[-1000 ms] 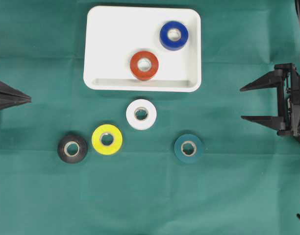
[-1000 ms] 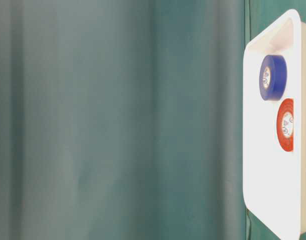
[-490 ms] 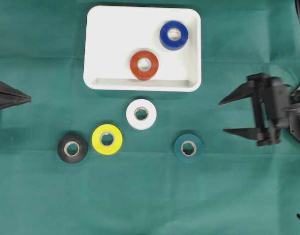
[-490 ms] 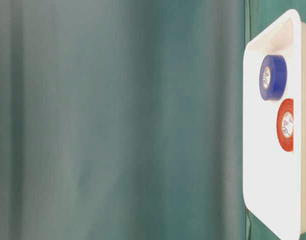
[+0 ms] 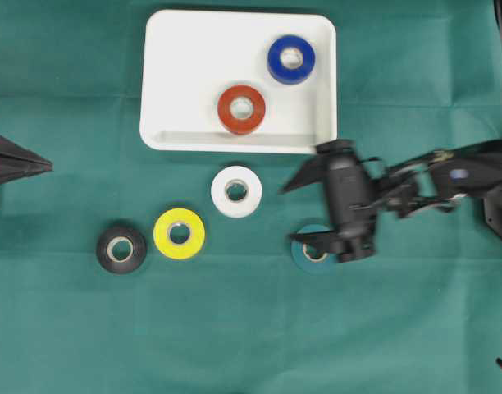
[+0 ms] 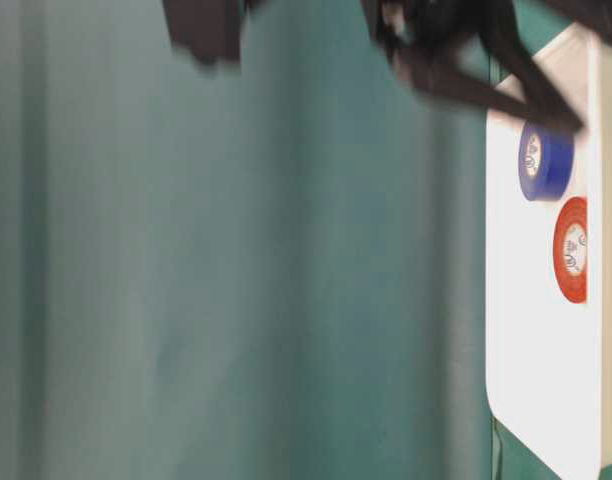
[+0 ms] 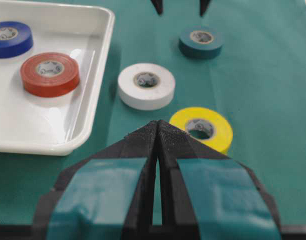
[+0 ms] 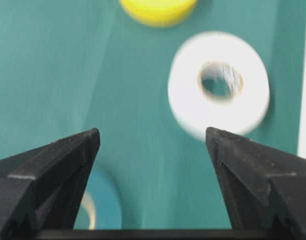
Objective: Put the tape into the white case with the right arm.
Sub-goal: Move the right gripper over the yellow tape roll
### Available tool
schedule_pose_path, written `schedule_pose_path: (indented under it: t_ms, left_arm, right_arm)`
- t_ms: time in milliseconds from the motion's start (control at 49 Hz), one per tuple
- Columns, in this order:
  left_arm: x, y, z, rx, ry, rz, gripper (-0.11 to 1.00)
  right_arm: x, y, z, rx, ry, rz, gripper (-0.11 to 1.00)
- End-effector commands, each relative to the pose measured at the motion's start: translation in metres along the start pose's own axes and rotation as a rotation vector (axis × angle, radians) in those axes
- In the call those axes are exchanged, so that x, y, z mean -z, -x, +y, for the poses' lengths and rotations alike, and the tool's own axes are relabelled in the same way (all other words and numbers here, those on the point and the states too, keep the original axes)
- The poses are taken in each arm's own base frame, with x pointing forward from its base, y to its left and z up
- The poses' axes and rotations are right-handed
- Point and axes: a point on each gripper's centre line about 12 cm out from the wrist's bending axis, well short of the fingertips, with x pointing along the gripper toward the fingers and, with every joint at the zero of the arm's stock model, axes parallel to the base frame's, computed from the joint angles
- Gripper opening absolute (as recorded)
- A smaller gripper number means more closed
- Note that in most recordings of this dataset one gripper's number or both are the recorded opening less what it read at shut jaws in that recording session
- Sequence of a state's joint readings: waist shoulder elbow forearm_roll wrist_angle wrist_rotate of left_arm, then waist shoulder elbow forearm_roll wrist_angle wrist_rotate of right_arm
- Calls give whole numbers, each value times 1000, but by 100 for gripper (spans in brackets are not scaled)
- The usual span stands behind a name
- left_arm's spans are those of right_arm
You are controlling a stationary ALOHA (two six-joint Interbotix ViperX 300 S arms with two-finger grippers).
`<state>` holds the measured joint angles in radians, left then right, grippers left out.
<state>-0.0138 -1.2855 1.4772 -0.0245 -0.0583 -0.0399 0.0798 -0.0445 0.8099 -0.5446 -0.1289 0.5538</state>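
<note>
The white case (image 5: 185, 66) lies at the back with a blue tape (image 5: 290, 59) and a red tape (image 5: 241, 109) inside. On the green cloth lie a white tape (image 5: 236, 191), a yellow tape (image 5: 179, 234), a black tape (image 5: 120, 249) and a teal tape (image 5: 313, 253). My right gripper (image 5: 290, 213) is open and empty, low over the cloth between the white and teal tapes, its lower finger over the teal one. In the right wrist view the white tape (image 8: 219, 85) lies ahead of the right finger and the teal tape (image 8: 100, 205) under the left. My left gripper (image 7: 158, 125) is shut and empty.
The left gripper (image 5: 44, 165) rests at the far left edge, pointing inward. The case's front rim (image 5: 325, 146) is just behind the right gripper's wrist. In the table-level view the blurred right arm (image 6: 466, 60) crosses the top beside the case (image 6: 541, 400).
The right arm has swept left from the right edge to the teal and white tapes, jaws staying open. The left arm and all tapes have not moved.
</note>
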Motion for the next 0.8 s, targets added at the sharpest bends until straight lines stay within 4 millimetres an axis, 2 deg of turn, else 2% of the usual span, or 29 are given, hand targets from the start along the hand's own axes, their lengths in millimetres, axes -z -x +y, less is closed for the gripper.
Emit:
schedule_pose_path:
  t_ms: [0,224,367,612,776]
  left_arm:
    - [-4,-1,0,-3,2,-9,0]
    - [-4,-1,0,-3,2,-9,0]
    - [-4,-1,0,-3,2,-8,0]
    - [-3,-1,0,-3,2,-6,0]
    - [-2,-1,0,-3,2,-3,0]
  right_arm:
    - [-24,-16,4,-13,13,-40,52]
    - [-57,-57,12,-30,19,-80,52]
    - [-74,-74,15,-36,22,-109,52]
    - [-89,-98,20,-38,24,-118,52]
    - [-90,-109,22,-25,11,-96,52]
